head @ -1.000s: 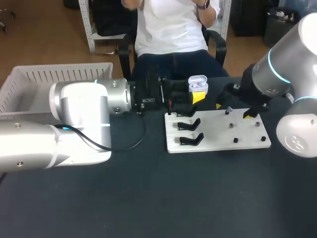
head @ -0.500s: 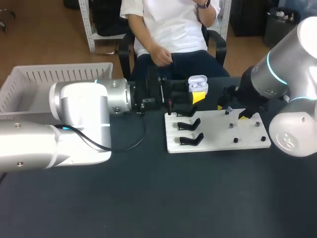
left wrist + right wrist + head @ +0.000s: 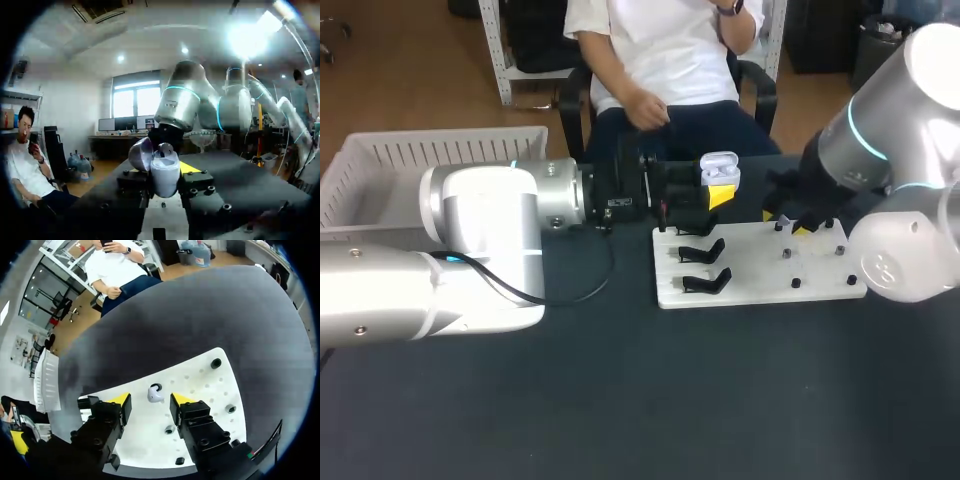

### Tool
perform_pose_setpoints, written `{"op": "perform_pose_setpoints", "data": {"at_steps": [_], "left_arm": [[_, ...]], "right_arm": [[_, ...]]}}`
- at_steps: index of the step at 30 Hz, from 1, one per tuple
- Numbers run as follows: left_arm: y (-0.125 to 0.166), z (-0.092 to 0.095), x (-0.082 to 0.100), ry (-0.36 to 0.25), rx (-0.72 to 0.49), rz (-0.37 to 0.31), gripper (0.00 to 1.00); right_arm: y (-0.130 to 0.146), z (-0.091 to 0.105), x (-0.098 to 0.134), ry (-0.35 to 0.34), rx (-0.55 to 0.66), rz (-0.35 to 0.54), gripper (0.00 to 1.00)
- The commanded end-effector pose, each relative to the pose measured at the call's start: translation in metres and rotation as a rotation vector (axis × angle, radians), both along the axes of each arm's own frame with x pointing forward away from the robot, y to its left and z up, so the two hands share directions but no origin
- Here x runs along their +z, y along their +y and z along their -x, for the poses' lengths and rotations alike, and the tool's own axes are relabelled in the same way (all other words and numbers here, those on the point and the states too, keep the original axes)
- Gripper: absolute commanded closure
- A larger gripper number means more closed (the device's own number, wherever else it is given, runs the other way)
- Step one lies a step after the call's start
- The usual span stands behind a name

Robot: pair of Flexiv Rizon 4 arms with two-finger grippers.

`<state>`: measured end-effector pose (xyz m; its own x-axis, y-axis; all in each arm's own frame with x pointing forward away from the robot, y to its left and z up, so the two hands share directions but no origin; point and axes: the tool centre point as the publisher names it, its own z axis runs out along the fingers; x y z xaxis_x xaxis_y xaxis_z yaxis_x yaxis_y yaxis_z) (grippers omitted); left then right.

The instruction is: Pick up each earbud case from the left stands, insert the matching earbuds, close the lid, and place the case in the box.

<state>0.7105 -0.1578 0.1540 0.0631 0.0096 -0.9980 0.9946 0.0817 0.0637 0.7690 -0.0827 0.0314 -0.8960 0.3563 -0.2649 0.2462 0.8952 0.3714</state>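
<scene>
Table (image 3: 620, 400) comes first, big and dark, and all the things sit on it. A white box (image 3: 440, 140) waits at its left side, so a finished case can go in there. In the middle lies a white board (image 3: 760, 290) with black stands (image 3: 705, 282) on its left part and small pegs (image 3: 796, 283) on its right part. My left pincer (image 3: 165, 184) is squeezed on a white earbud case (image 3: 720, 170) and holds it up in the air just behind the board. The lid is flipped open, I think so an earbud can drop in. My right pincer (image 3: 151, 401) hangs low over the board with its two tips spread apart. A little white earbud (image 3: 155, 394) sits on the board between those tips, and they do not touch it. I think grabbing it is the next job.
</scene>
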Motion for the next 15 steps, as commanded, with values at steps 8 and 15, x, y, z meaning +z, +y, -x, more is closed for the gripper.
{"op": "perform_pose_setpoints", "data": {"at_steps": [8, 15], "left_arm": [[-0.0003, 0.0020, -0.0004, -0.003, 0.008, 0.003, 1.00], [-0.0003, 0.0020, -0.0004, -0.003, 0.008, 0.003, 1.00]], "right_arm": [[0.0000, -0.0002, -0.0033, 0.019, -0.020, 0.011, 0.51], [-0.0028, 0.0011, -0.0033, 0.029, -0.040, 0.012, 0.53]]}}
